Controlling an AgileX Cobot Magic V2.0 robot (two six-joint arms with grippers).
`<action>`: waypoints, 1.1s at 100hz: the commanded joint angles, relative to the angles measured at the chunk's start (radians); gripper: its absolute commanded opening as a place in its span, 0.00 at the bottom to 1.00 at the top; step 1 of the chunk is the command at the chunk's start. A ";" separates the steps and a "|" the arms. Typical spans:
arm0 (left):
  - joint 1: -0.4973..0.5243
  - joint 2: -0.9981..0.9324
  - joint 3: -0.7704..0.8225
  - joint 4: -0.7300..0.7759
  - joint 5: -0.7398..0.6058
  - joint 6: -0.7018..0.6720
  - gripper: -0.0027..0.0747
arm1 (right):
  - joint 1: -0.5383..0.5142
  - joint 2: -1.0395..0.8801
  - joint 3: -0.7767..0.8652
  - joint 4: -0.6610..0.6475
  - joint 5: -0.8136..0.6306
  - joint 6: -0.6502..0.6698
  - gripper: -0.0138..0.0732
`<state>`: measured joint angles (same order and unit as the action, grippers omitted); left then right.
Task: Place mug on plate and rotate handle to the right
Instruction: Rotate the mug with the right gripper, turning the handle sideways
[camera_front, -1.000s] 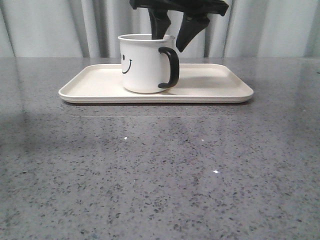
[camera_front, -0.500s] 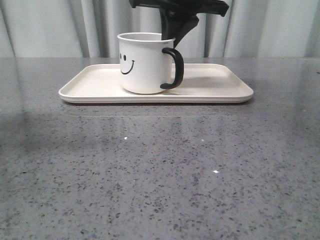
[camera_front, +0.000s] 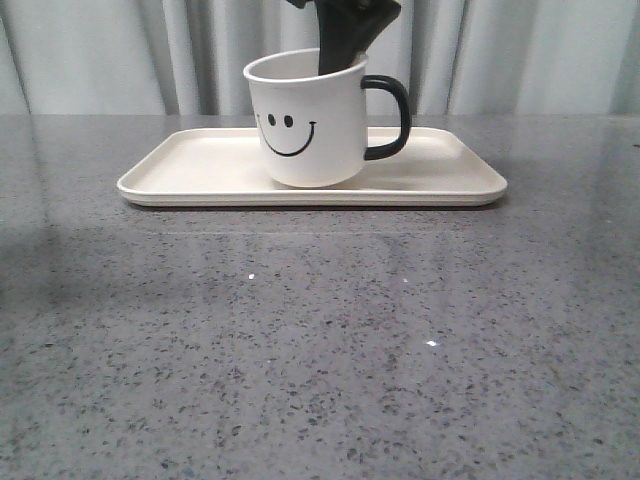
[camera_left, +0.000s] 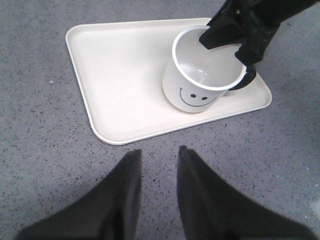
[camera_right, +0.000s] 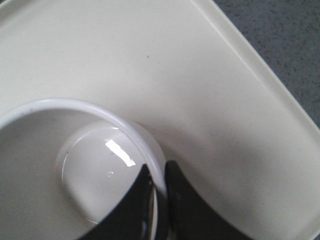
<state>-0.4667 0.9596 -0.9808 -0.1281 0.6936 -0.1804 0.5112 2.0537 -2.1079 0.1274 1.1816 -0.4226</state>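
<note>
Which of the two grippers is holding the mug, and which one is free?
The right gripper holds the mug, pinching its rim beside the handle. The left gripper is open, off the plate.

glossy mug (camera_front: 306, 125) — matt plate (camera_front: 200, 160)

Three cameras, one tray in common

My front camera sat low, near desk (camera_front: 320, 340) level, and looked forward across it at the plate (camera_front: 200, 165) and mug (camera_front: 305, 125), with curtains behind. My left wrist camera looked down from above and a little way off, over its own left tool (camera_left: 157, 162), taking in the whole plate (camera_left: 120, 75) and mug (camera_left: 200, 90). My right wrist camera was very close, almost straight down onto the mug's rim (camera_right: 100, 112) and plate (camera_right: 200, 90).
</note>
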 joint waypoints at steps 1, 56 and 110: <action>-0.008 -0.014 -0.016 -0.015 -0.061 -0.001 0.26 | -0.003 -0.064 -0.036 0.045 -0.021 -0.130 0.08; -0.008 -0.014 -0.014 -0.015 -0.027 0.003 0.26 | -0.003 -0.054 -0.036 0.099 -0.085 -0.347 0.08; -0.008 -0.014 -0.014 -0.016 -0.031 0.003 0.26 | -0.003 -0.054 -0.036 0.087 -0.115 -0.355 0.26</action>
<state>-0.4667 0.9596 -0.9686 -0.1281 0.7240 -0.1787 0.5112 2.0601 -2.1102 0.2073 1.1227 -0.7657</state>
